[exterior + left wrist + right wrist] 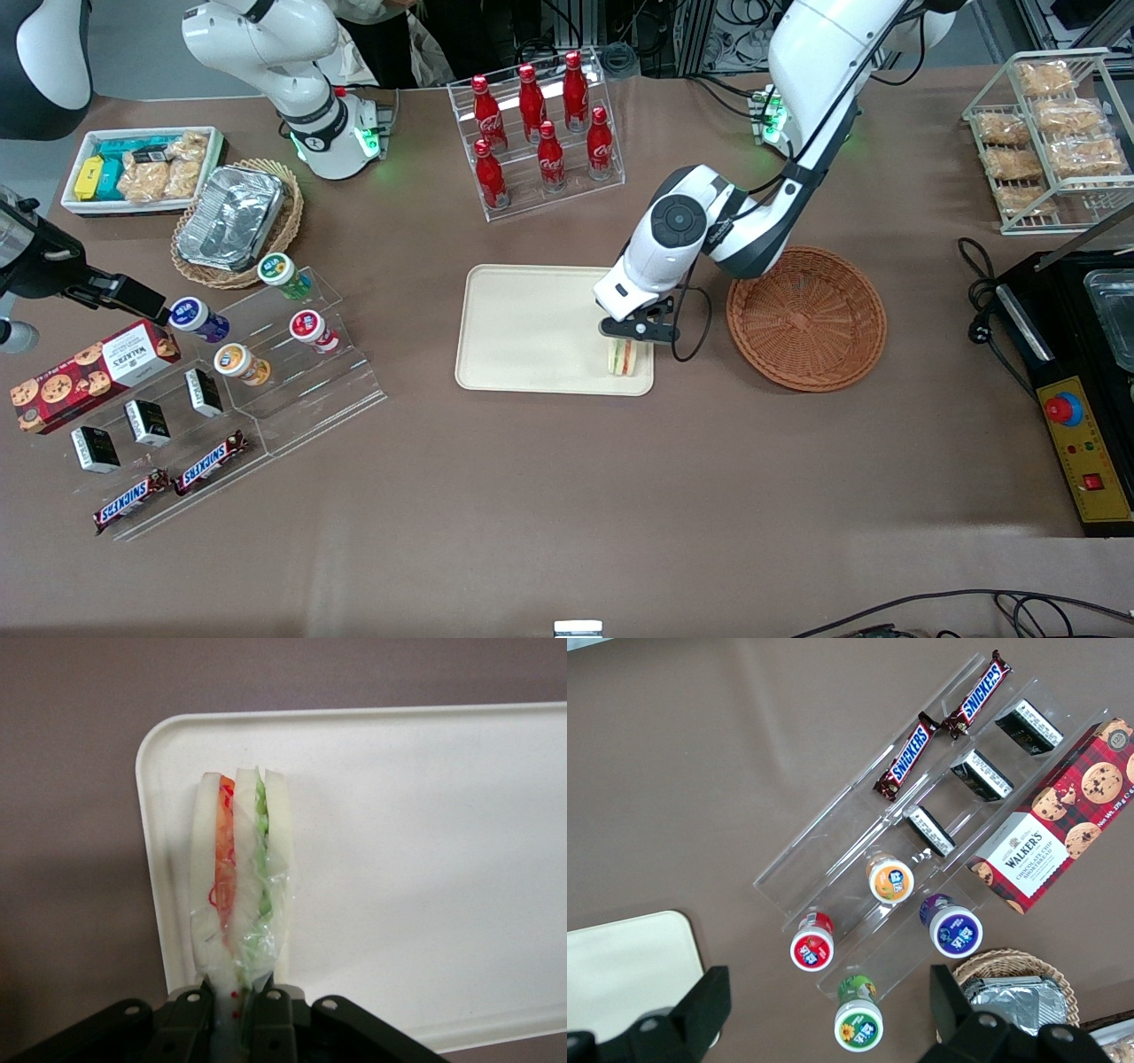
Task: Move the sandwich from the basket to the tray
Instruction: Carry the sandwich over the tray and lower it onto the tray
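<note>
Standing at nine o'clock from the tray [532,328], well apart from it: a clear stepped stand [292,372] carrying small lidded cups. Sitting at twelve o'clock from the tray, farther from the front camera: a clear rack of red bottles [540,133].

Lying flat on the brown table: the cream tray, long axis running nine to three o'clock in the front view.

Hanging over the tray's five o'clock corner, just inside the rim: the sandwich [623,357]. Showing its layers edge-on in the wrist view [239,877]: three pale slices, orange-red filling in one gap, green in the other (all under clear film). Running its long axis straight out from the fingers, pointing its broad end away from them and its narrow end into the grip. Touching the tray or hovering just above it: cannot tell.

Reaching down at that same corner: the gripper [625,341], its wrist leaning toward one o'clock. Pinching the sandwich's narrow end between the two black fingers [188,1017], pressed nearly together with only the bread and film between them [239,1010].

Resting at three o'clock from the tray, just beside it but apart: the reddish-brown basket [806,317], holding nothing.
</note>
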